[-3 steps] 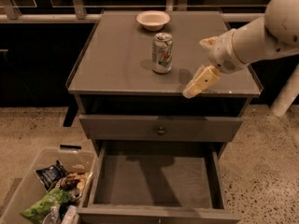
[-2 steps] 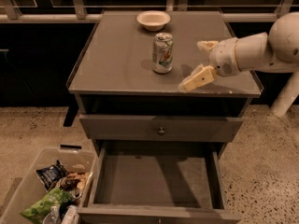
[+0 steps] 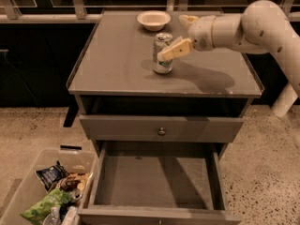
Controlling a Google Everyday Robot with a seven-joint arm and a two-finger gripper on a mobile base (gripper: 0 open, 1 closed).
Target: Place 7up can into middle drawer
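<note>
Tool spread by 7up can, cab. top — middle drawer out.

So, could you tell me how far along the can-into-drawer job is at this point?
Done: the middle drawer is pulled open. In hand: the open gripper is at the 7up can, which stands upright on the cabinet top; no grasp yet. Left: grasp, lift, lower it into the drawer.
</note>
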